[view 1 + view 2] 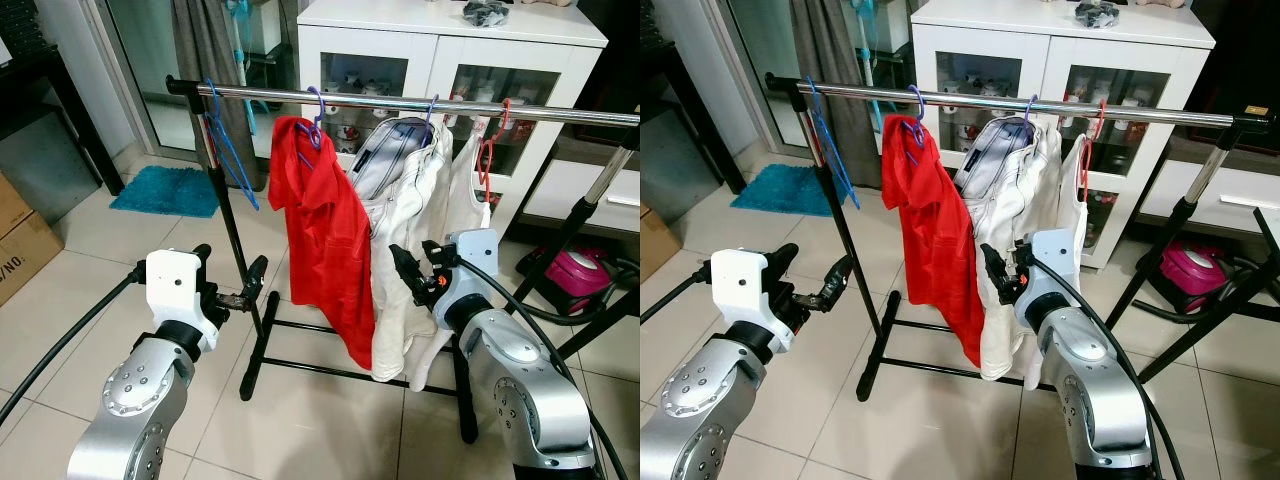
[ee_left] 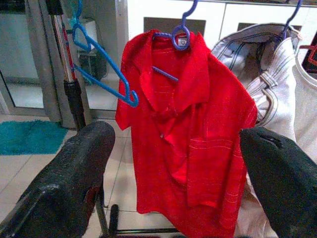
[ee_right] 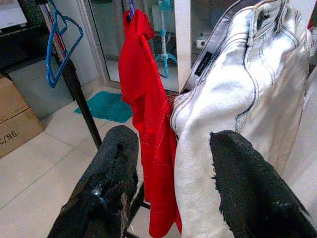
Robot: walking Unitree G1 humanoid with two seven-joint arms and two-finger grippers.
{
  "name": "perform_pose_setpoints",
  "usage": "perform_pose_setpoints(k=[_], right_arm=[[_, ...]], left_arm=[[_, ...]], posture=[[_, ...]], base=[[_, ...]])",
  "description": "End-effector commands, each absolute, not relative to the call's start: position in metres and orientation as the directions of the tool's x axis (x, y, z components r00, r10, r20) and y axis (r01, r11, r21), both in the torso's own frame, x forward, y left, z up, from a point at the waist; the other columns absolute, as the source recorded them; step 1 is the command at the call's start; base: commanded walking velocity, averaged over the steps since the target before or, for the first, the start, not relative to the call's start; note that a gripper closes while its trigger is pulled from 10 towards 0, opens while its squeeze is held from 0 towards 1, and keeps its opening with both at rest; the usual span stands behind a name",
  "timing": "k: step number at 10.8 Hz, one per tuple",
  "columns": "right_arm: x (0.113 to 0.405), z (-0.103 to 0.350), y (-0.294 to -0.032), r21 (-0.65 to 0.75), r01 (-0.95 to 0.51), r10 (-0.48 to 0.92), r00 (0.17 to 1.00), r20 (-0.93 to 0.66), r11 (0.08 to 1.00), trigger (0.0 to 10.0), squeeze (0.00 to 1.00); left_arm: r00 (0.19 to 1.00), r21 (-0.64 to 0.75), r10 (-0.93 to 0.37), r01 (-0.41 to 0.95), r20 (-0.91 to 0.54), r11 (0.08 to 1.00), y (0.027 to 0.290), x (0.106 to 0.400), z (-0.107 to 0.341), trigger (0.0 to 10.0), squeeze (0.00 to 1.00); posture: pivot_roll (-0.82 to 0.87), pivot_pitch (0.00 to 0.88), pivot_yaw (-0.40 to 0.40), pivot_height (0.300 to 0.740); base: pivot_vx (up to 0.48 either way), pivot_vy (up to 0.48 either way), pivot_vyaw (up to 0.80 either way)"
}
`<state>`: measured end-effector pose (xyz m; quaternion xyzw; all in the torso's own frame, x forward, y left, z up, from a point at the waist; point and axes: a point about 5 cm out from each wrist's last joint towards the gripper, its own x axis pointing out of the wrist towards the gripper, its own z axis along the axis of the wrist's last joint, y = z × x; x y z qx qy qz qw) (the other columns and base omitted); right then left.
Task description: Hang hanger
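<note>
On the carton (image 1: 22, 262), seemingly "/NO."

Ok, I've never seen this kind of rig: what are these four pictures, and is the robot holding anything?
A humanoid robot stands facing a clothes rail. The two wide pictures come from its head cameras; the silver arms are its own. The other two look along each wrist's black fingers. The left end effector and the right end effector are both open and hold nothing. On the rail hang an empty blue hanger, a red shirt and white garments. Tiled floor lies below.
</note>
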<state>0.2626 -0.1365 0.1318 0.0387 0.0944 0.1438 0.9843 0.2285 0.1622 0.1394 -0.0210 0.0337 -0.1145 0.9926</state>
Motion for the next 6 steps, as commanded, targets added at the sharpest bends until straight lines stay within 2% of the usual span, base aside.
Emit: perform_pose_setpoints(k=[1,3,4,5,6], right_arm=[[0.254,0.174,-0.156,0.075,-0.231,0.235,0.971,-0.050,0.970,10.0,0.00],[0.256,0.172,-0.156,0.065,-0.211,0.216,0.974,-0.069,0.975,10.0,0.00],[0.270,0.170,-0.151,0.099,-0.179,0.187,0.979,-0.078,0.979,10.0,0.00],[0.272,0.170,-0.149,0.106,-0.182,0.191,0.979,-0.075,0.977,10.0,0.00],[0.270,0.171,-0.148,0.113,-0.193,0.202,0.977,-0.072,0.975,10.0,0.80]], left_arm=[[0.996,-0.120,0.049,-0.058,-0.078,0.991,0.180,0.224,0.154,10.0,0.00],[0.996,-0.070,0.042,-0.048,-0.075,0.996,0.179,0.228,0.156,10.0,0.00],[0.994,0.071,-0.051,0.058,-0.092,0.996,0.178,0.244,0.161,10.0,0.00],[0.993,0.077,-0.072,0.080,-0.095,0.994,0.177,0.246,0.161,10.0,0.00],[0.991,0.059,-0.098,0.104,-0.095,0.993,0.175,0.245,0.162,10.0,0.52]], posture=[[-0.06,0.000,0.065,0.740],[-0.06,0.000,0.068,0.740],[-0.05,0.000,0.075,0.740],[-0.05,0.000,0.077,0.740],[-0.05,0.000,0.077,0.740]], base=[[0.000,0.000,0.00],[0.000,0.000,0.00],[0.000,0.000,0.00],[0.000,0.000,0.00],[0.000,0.000,0.00]])
